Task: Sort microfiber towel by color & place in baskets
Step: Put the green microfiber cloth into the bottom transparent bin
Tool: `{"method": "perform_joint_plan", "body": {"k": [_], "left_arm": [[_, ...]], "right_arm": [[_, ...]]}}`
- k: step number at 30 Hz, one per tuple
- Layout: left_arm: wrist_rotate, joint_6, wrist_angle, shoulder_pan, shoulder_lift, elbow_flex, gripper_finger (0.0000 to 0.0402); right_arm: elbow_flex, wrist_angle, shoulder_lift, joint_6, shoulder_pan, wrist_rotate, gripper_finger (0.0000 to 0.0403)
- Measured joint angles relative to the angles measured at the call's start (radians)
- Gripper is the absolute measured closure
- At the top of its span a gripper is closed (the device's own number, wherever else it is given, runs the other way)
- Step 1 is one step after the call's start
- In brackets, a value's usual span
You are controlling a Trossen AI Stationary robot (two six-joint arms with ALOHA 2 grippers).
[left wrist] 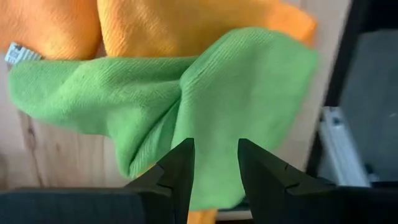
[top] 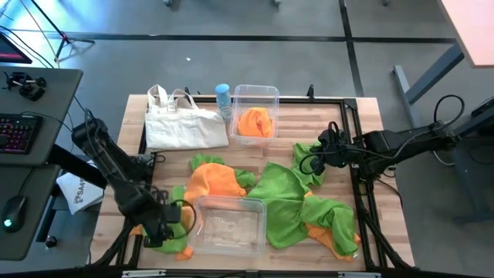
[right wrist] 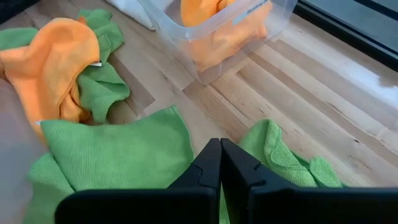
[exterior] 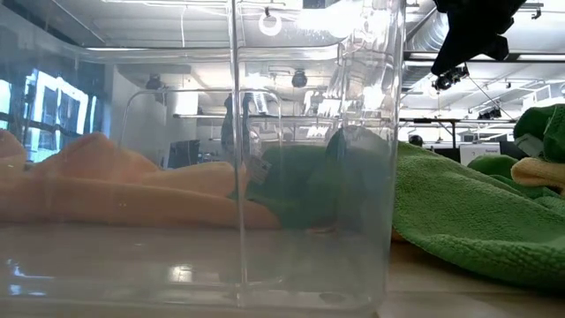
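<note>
At the left near corner we see the left gripper (top: 182, 218) hanging over a green towel (left wrist: 186, 106), fingers (left wrist: 180, 171) parted with a clear gap, nothing between them, the cloth lying loose on the wood just beside the near clear basket (top: 202, 207), which has no towel in it. Moving across, orange and green towels sprawl mid-table (top: 287, 202). The far basket (top: 273, 93) holds an orange towel (top: 255, 123). On the right, the right gripper (top: 312, 164) is clenched empty above a green towel (right wrist: 280, 152).
</note>
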Motion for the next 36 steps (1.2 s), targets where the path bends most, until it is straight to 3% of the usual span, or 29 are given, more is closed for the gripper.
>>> {"method": "perform_joint_plan", "body": {"k": [8,14,21,23,29,36], "left_arm": [[-0.021,0.077,-0.006,-0.001,0.145,0.0,0.0298],[-0.019,0.066,0.006,-0.001,0.175,0.0,0.0303],[0.009,0.074,0.074,-0.001,0.174,0.004,0.039],[0.053,0.074,0.067,0.0,0.174,0.014,0.0394],[0.159,0.002,-0.033,-0.009,0.15,0.083,0.04],[0.143,-0.143,-0.249,-0.018,0.038,0.245,0.0401]], "right_arm": [[0.0,0.0,0.0,0.022,0.0,0.0,0.0403],[0.0,0.0,0.0,0.021,0.0,-0.004,0.0403],[0.0,0.0,0.0,-0.003,0.0,-0.009,0.0403],[0.0,0.0,0.0,-0.007,0.0,-0.009,0.0403],[0.0,0.0,0.0,-0.054,0.0,-0.004,0.0403],[0.0,0.0,0.0,-0.057,0.0,0.0,0.0403]]}}
